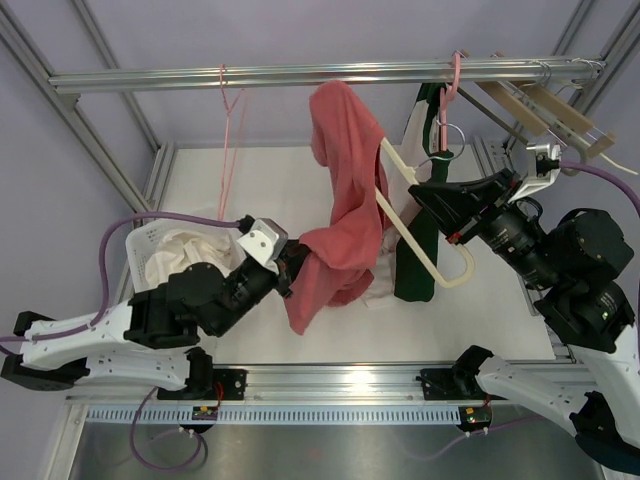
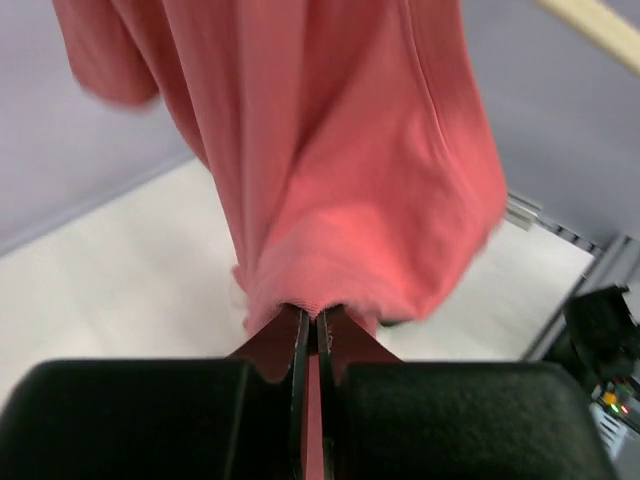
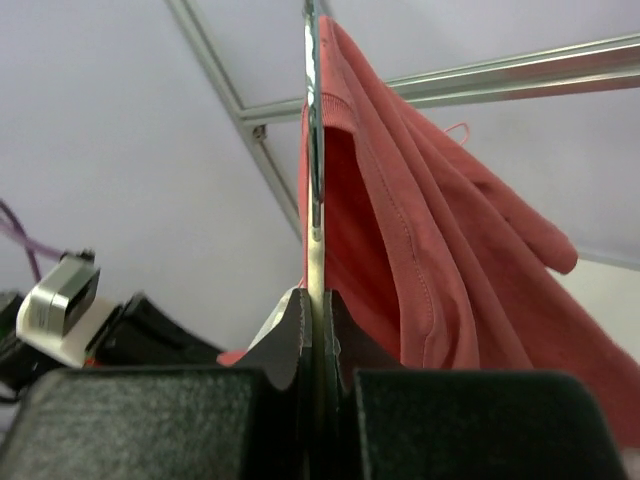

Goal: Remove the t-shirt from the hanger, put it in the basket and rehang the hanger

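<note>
A salmon-pink t-shirt [image 1: 340,200] hangs over one arm of a cream hanger [image 1: 420,240] in the middle of the top view. My left gripper [image 1: 290,268] is shut on the shirt's lower hem [image 2: 310,300]; the cloth runs up from the jaws. My right gripper [image 1: 425,195] is shut on the hanger's thin bar [image 3: 315,230] and holds it off the rail, tilted. The shirt [image 3: 420,260] drapes beside that bar in the right wrist view. The hanger's hook is not clearly visible.
A white basket [image 1: 150,250] with white cloth sits at the left. A dark green garment [image 1: 415,270] hangs on the rail [image 1: 300,75] by a pink hanger [image 1: 452,90]. Another thin pink hanger [image 1: 230,110] and wooden hangers [image 1: 560,115] hang on it too.
</note>
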You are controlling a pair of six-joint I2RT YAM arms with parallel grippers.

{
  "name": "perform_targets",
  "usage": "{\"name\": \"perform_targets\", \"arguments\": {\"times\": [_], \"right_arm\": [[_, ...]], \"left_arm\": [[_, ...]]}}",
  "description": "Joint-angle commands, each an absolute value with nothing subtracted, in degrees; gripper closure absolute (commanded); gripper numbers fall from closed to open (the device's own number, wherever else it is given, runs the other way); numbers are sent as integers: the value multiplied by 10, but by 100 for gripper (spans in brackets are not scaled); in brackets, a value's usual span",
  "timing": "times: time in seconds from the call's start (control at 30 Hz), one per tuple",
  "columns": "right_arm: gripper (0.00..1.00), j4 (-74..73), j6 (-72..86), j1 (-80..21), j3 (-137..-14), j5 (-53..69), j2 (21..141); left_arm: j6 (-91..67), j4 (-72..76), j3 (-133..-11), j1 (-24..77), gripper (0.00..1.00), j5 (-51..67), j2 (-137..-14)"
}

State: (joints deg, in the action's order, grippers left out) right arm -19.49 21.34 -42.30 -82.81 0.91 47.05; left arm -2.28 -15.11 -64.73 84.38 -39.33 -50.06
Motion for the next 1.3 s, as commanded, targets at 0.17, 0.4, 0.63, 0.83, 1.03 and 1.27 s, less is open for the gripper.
{"name": "perform_targets", "arguments": {"times": [0.17,0.4,0.63,0.83,1.03,1.27], "right_arm": [[100,-195,251,-419,-875,181,439],[100,-148,325,-419,-862,254,427],[100,-118,362,-419,-824,281,417],[100,-165,332,-419,-815,225,396],[100,-228,295,-419,-778,145,327],[100,-279,250,-419,-792,61,297]], "left_arm": [[91,-22,-712,759,73,-337,-517],[152,54,-707,708,24,-336,-553],[149,39,-753,684,80,-280,-593],[142,2,-781,684,100,-307,-584],[152,-97,-885,684,100,-357,-569],[133,-263,-1228,684,100,-311,-661]]}}
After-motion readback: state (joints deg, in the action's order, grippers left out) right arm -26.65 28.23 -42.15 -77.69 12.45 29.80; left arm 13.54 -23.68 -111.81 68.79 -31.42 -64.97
